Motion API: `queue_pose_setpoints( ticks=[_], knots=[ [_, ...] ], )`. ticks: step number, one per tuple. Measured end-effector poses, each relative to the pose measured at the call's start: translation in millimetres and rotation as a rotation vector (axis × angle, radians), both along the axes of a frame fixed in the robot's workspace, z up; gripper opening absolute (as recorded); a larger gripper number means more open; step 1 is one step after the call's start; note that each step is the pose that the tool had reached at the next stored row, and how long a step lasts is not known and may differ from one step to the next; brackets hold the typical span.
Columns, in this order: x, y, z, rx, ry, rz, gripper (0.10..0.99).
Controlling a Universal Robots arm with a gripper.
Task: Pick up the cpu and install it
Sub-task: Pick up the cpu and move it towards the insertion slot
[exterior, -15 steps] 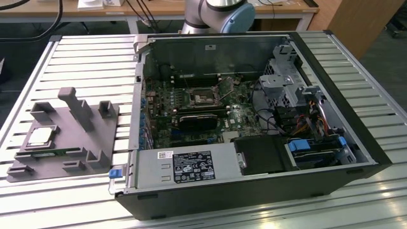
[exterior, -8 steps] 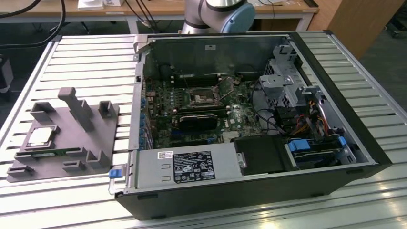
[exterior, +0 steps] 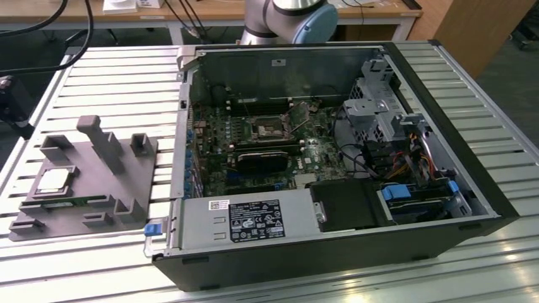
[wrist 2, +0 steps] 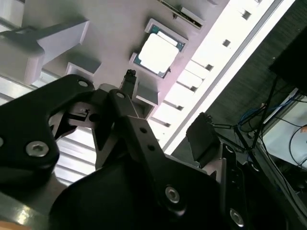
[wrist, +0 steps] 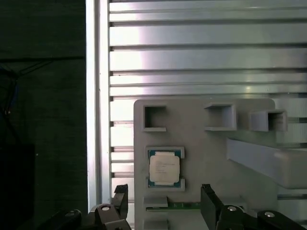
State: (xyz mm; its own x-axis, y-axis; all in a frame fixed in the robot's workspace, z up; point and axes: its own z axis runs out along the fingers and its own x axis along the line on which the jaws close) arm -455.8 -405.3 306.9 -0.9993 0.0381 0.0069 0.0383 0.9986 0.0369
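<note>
The cpu (exterior: 53, 180) is a small square chip with a silvery top. It lies flat in a recess of the grey plastic fixture (exterior: 93, 189) at the exterior view's left. In the first wrist view the cpu (wrist: 164, 168) sits just beyond my gripper (wrist: 164, 203), whose two black fingers (wrist: 120, 197) stand wide apart on either side of it. The gripper is open, hangs well above the fixture and holds nothing. The second wrist view looks past the black gripper (wrist 2: 165, 103) to the cpu (wrist 2: 158, 51) in its pocket.
An open computer case (exterior: 471, 189) lies on the slatted metal table (exterior: 110, 82), its motherboard socket (exterior: 267, 130) near the middle. Tall fixture blocks (exterior: 105, 142) rise beside the cpu. The table's edge (wrist: 96, 96) runs close to the fixture. The arm's base (exterior: 291, 19) stands behind the case.
</note>
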Motion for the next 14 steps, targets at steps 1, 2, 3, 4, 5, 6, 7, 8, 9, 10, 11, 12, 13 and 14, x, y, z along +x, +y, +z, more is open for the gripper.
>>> queue_pose_setpoints(
  ticks=[1,2,3,4,5,6,7,8,9,10,11,12,13,14],
  knots=[
    [0.0,0.0,-1.8,0.000,0.0000,0.000,0.706],
    [0.0,0.0,-3.6,0.000,0.0000,0.000,0.706],
    [0.0,0.0,-5.4,0.000,-0.0001,0.000,0.706],
    [0.0,-0.1,-7.1,0.000,-0.0001,0.000,0.706],
    [0.0,-0.2,-8.2,0.000,0.0000,0.001,0.706],
    [0.1,-0.4,-9.3,0.000,-0.0001,0.001,0.706],
    [0.0,-0.5,-10.6,0.000,-0.0001,0.002,0.706],
    [0.0,-0.5,-11.3,0.000,0.0001,0.002,0.706],
    [0.0,-0.5,-12.7,0.000,0.0000,0.002,0.706],
    [0.0,-0.5,-13.5,0.000,0.0000,0.002,0.706],
    [0.0,-0.6,-14.8,0.000,0.0001,0.002,0.706],
    [0.0,-0.5,-15.9,0.000,0.0001,0.002,0.706],
    [0.0,-0.6,-17.0,0.000,0.0000,0.002,0.706],
    [0.0,-0.6,-18.0,0.000,0.0000,0.002,0.706]
  ],
)
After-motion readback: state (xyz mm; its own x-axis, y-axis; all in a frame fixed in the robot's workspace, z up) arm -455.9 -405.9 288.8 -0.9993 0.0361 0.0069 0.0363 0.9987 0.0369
